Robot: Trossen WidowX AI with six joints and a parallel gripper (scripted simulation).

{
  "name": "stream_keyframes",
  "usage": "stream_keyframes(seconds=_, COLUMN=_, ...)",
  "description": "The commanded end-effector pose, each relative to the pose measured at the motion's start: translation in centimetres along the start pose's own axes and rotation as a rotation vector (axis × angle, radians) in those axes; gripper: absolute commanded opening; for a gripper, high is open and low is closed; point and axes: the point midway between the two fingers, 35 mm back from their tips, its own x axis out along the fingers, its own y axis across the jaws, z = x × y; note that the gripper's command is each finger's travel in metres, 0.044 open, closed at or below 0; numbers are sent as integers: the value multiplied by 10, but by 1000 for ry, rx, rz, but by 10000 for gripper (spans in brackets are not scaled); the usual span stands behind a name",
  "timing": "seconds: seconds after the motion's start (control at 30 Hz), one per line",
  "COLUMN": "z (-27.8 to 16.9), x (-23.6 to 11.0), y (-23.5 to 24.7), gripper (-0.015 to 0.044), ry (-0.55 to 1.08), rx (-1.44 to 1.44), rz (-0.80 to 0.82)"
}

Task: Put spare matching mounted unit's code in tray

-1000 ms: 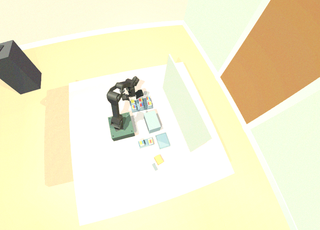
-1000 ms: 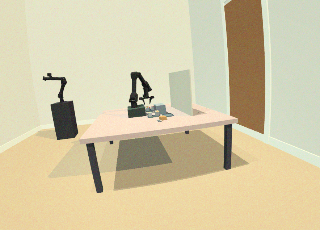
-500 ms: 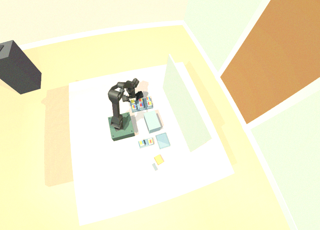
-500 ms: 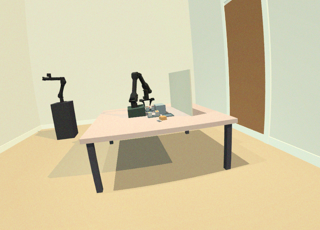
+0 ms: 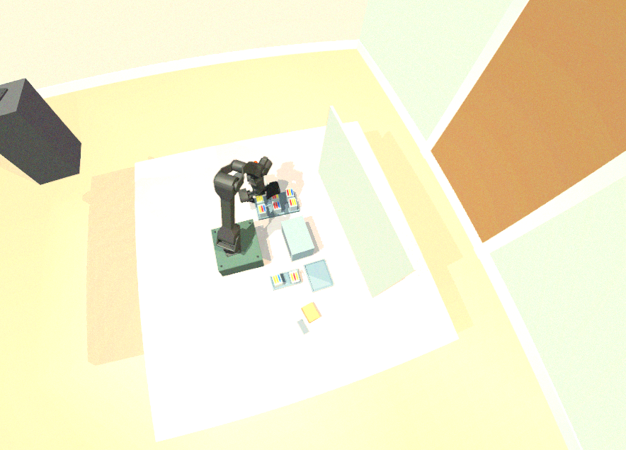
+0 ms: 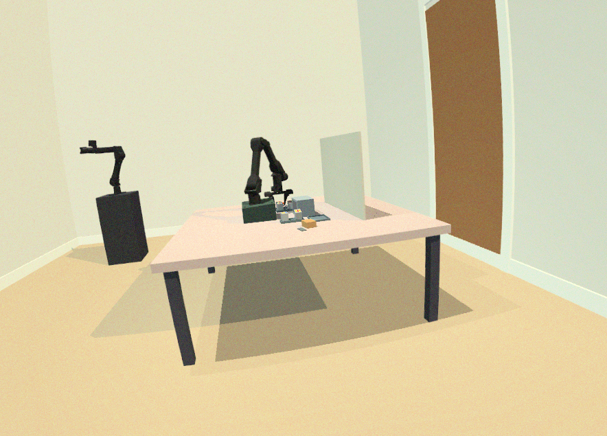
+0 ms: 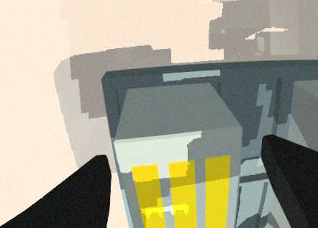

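Observation:
My gripper (image 5: pixel 262 194) (image 6: pixel 281 196) (image 7: pixel 187 157) is open and low over the rack of spares (image 5: pixel 299 208) (image 7: pixel 144 75). Its two black fingers stand on either side of the spare with three yellow stripes (image 5: pixel 260 199) (image 7: pixel 182 189), at the rack's far-left corner, without closing on it. Other spares with red, yellow and blue stripes (image 5: pixel 290 195) stand in the same rack. The mounted unit, a pale box (image 5: pixel 297 237) (image 6: pixel 302 204), stands beside the rack. The flat pale-blue tray (image 5: pixel 319 276) (image 6: pixel 321 217) lies beyond it.
A tall pale panel (image 5: pixel 354 202) (image 6: pixel 343 174) stands upright to the right of the rack. A striped card holder (image 5: pixel 285 279), an orange block (image 5: pixel 310 312) (image 6: pixel 309 222) and a small grey piece (image 5: pixel 302 326) lie near the tray. The arm's green base (image 5: pixel 237 245) is left of the unit.

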Motion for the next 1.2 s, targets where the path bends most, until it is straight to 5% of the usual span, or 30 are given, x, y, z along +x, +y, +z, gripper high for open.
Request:
stream_keyframes(seconds=0.0, z=-1, x=8, y=2, gripper=300, ry=-2, rx=5, rz=6)
stream_keyframes(seconds=0.37, z=-1, x=10, y=2, gripper=300, ry=-2, rx=5, rz=6)
stream_keyframes(seconds=0.53, z=-2, x=10, y=2, gripper=169, ry=3, rx=0, rz=2)
stream_keyframes(seconds=0.8, z=-2, x=10, y=2, gripper=115, ry=3, rx=0, rz=2)
stream_keyframes(seconds=0.93, z=-2, x=10, y=2, gripper=10, ry=3, rx=0, rz=2)
stream_keyframes(seconds=1.17, z=-2, x=10, y=2, gripper=0, ry=3, rx=0, rz=2)
